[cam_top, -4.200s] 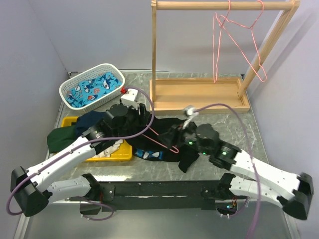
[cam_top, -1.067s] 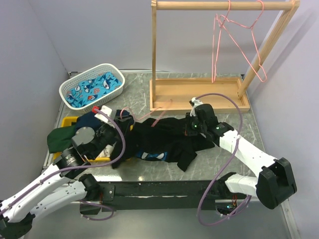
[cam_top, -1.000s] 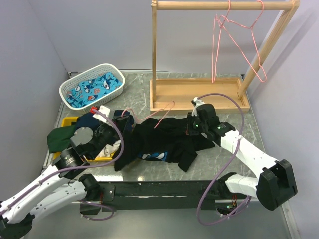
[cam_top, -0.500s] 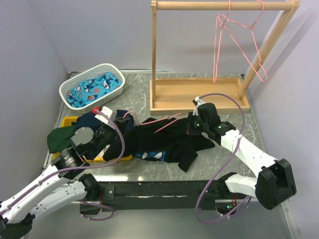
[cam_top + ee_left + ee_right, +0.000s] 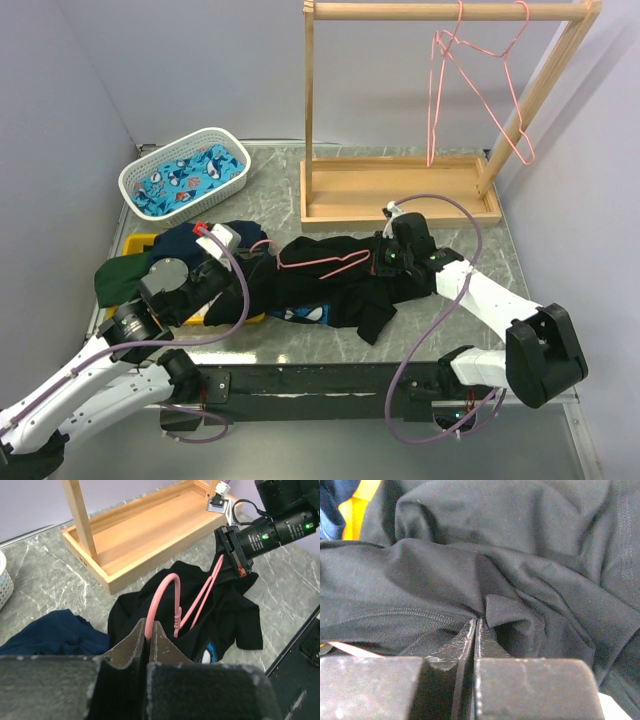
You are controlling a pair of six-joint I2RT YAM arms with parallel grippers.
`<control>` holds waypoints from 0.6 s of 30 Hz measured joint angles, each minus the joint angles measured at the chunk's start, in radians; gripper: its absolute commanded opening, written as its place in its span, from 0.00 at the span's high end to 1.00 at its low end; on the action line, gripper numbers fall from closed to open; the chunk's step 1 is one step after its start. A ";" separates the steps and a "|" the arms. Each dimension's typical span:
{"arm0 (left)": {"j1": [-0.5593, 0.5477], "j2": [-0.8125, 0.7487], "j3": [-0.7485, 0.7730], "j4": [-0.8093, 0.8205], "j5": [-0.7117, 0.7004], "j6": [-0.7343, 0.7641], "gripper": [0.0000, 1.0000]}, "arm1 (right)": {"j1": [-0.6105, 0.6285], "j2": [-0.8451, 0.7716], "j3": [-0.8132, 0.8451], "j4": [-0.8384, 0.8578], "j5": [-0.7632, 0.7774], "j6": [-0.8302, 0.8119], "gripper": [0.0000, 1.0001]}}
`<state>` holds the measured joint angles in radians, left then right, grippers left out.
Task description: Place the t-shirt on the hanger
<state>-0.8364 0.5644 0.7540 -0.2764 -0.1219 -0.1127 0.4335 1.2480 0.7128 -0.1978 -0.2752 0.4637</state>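
Grey tabletop [image 5: 275,175] | black t-shirt [image 5: 340,290] lies by front edge | left gripper [image 5: 148,626] pinches pink hanger [image 5: 170,577] | right gripper [image 5: 475,623] pinches t-shirt

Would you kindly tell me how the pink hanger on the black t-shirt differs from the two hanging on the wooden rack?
The hanger lies across the t-shirt; the rack hangers dangle by their hooks from the wooden rail. The left gripper is shut on the hanger; nothing grips the rack hangers. All are thin pink wire.
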 measured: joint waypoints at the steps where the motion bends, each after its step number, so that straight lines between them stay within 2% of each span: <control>1: 0.000 -0.003 0.000 -0.010 0.005 0.000 0.99 | 0.000 -0.001 -0.009 0.005 0.000 0.004 0.80; 5: 0.000 -0.005 0.000 -0.034 0.019 -0.001 0.99 | 0.000 -0.043 -0.044 0.021 0.002 0.016 0.76; 6: 0.000 -0.003 0.000 -0.037 0.021 -0.001 0.99 | 0.000 -0.068 -0.052 0.022 0.006 0.017 0.74; 7: 0.000 0.001 0.000 -0.042 0.023 -0.001 0.99 | 0.000 -0.094 -0.058 0.022 0.008 0.017 0.67; 8: 0.000 0.003 0.000 -0.044 0.024 0.000 0.99 | 0.000 -0.120 -0.061 0.022 0.014 0.017 0.65; 15: 0.002 0.007 0.011 -0.048 0.023 0.007 0.99 | 0.008 -0.259 -0.097 -0.006 0.057 0.021 0.63; 18: 0.003 0.008 0.015 -0.052 0.029 0.008 0.99 | 0.030 -0.321 -0.093 -0.031 0.090 0.025 0.55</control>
<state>-0.8337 0.5720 0.7689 -0.3283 -0.0929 -0.1043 0.4637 0.9268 0.6193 -0.2291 -0.1856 0.4885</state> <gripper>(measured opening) 0.045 0.385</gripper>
